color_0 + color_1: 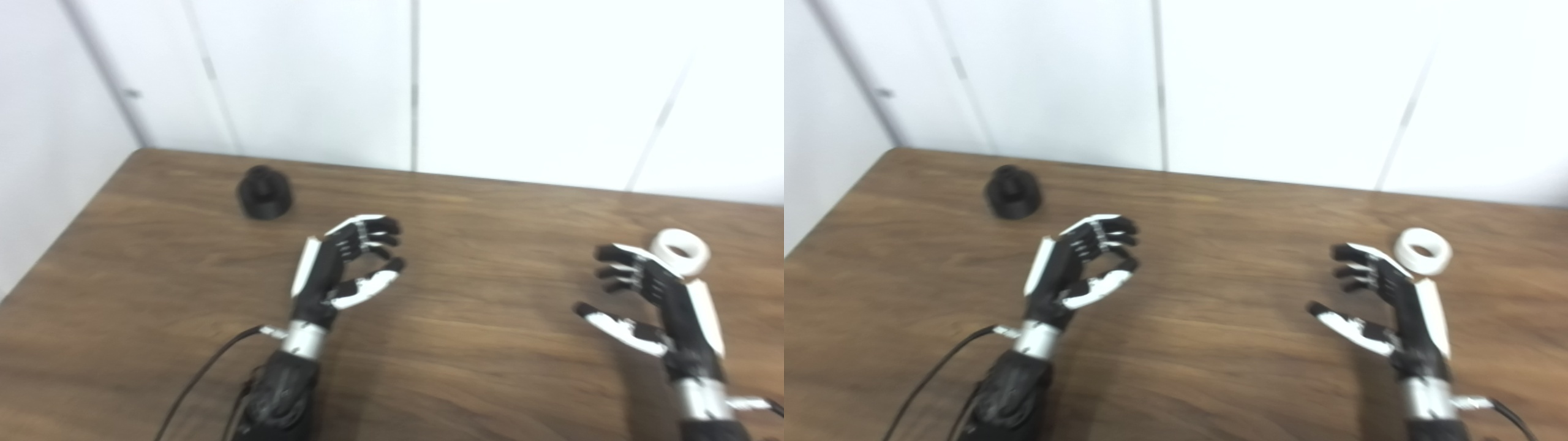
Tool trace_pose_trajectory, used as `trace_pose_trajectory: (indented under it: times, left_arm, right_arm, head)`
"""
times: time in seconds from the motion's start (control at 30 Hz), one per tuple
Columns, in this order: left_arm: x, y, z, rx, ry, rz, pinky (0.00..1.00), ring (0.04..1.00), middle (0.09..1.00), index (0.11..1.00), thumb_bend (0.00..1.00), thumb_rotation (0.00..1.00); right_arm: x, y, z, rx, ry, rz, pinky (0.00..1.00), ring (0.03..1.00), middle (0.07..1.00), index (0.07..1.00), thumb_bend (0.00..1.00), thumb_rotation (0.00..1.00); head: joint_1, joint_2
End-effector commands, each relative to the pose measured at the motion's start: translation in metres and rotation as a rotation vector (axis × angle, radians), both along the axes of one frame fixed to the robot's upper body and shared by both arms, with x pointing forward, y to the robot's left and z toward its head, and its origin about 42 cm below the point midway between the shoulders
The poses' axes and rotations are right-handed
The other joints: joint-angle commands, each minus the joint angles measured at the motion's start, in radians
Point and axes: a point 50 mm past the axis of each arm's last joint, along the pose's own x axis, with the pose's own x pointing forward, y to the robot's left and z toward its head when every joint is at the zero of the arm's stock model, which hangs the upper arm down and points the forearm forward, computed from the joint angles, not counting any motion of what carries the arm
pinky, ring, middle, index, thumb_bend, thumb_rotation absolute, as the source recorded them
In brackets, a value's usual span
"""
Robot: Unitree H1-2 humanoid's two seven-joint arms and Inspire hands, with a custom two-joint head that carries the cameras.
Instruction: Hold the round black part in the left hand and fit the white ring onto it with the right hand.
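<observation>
The round black part [264, 193] stands on the wooden table [478, 220] at the far left. My left hand [343, 269] hovers to its right and nearer to me, open, fingers curled with nothing in them. The white ring [680, 250] lies flat on the table at the right. My right hand [649, 300] is just in front and left of the ring, open and holding nothing, its back close to the ring. Both views are a little blurred.
White wall panels [416, 79] rise behind the table's far edge. The table's left edge runs diagonally past the black part. A black cable [196, 380] trails from my left forearm over the near table.
</observation>
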Motion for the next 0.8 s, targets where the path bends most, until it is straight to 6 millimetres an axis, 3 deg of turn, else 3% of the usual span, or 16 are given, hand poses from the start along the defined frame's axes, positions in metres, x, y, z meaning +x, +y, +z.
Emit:
trace_pose_trajectory:
  times: [0.0, 0.47, 0.6, 0.77]
  left_arm:
    - [0.008, -0.01, 0.008, -0.012, -0.058, -0.009, 0.54, 0.628, 0.676, 0.645, 0.56, 0.0]
    - [0.013, -0.011, 0.011, 0.041, -0.079, 0.021, 0.57, 0.628, 0.678, 0.647, 0.56, 0.0]
    - [0.012, -0.011, 0.014, 0.055, -0.092, 0.024, 0.54, 0.66, 0.7, 0.652, 0.6, 0.0]
    - [0.013, -0.005, 0.021, 0.083, -0.102, 0.041, 0.61, 0.733, 0.729, 0.659, 0.65, 0.05]
  right_arm:
    - [0.009, -0.005, 0.019, 0.008, -0.095, 0.01, 0.54, 0.631, 0.704, 0.689, 0.58, 0.05]
    - [0.009, -0.011, 0.021, 0.049, -0.045, -0.007, 0.54, 0.627, 0.701, 0.69, 0.6, 0.0]
    - [0.009, -0.011, 0.022, 0.053, -0.039, -0.011, 0.54, 0.625, 0.697, 0.687, 0.61, 0.0]
    - [0.009, -0.014, 0.021, 0.056, -0.044, -0.005, 0.54, 0.627, 0.697, 0.685, 0.61, 0.0]
  head:
    - [0.013, -0.003]
    - [0.03, -0.019]
    - [0.033, -0.021]
    - [0.037, -0.022]
